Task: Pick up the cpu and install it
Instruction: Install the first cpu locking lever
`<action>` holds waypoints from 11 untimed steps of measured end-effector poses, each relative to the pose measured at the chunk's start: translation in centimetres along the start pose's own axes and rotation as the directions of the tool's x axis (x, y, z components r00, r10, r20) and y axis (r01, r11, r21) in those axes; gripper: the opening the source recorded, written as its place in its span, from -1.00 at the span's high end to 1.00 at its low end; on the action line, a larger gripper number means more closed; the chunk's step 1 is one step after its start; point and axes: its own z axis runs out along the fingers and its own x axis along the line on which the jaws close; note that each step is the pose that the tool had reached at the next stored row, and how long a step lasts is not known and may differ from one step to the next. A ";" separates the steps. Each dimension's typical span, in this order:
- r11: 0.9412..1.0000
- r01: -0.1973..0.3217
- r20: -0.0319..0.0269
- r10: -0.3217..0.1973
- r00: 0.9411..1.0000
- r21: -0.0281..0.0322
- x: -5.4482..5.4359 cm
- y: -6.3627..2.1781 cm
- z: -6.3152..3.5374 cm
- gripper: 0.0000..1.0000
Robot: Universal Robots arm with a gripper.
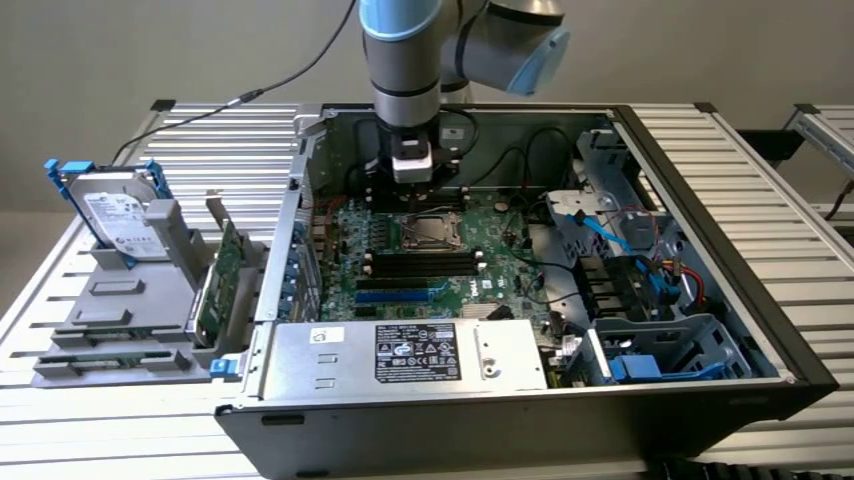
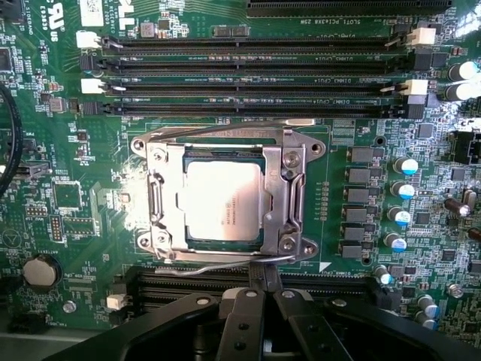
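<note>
The cpu (image 2: pixel 224 201), a small square chip with a dull silver top, lies flat in the motherboard socket, framed by the metal load plate (image 2: pixel 294 188). In the exterior view the cpu (image 1: pixel 430 232) sits in the middle of the board inside the open computer case (image 1: pixel 747 300). My gripper (image 2: pixel 263 280) is shut, its two black fingers pressed together just beside the socket's edge, with the tips at the thin wire retention lever (image 2: pixel 218 264). Nothing sits between the fingers. In the exterior view the gripper (image 1: pixel 412 203) hangs over the board just behind the socket.
Long black memory slots (image 2: pixel 255 75) run along the far side of the socket. Capacitors (image 2: pixel 406 192) stand to one side. A power supply (image 1: pixel 414 355) fills the case front; cables and a drive cage (image 1: pixel 667 345) lie at the exterior view's right. A hard drive (image 1: pixel 118 215) stands on a grey fixture outside.
</note>
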 end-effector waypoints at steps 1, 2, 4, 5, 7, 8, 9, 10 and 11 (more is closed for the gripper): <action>1.000 0.000 0.000 0.000 1.000 0.000 0.0 0.00 0.01 0.79; 1.000 0.000 0.000 0.000 1.000 0.000 0.1 0.00 0.02 0.79; 1.000 0.000 0.000 0.000 1.000 0.000 0.1 0.01 0.04 0.79; 1.000 0.000 0.000 0.000 1.000 0.000 0.2 0.01 0.05 0.79; 1.000 0.000 0.000 0.000 1.000 0.000 0.3 0.01 0.07 0.79; 1.000 0.000 0.000 0.000 1.000 0.000 0.3 0.01 0.07 0.79; 1.000 0.000 0.000 0.000 1.000 0.000 0.3 0.01 0.08 0.79; 1.000 0.000 0.000 0.000 1.000 0.000 0.4 0.01 0.09 0.79; 1.000 0.000 0.000 0.000 1.000 0.000 0.4 0.01 0.10 0.79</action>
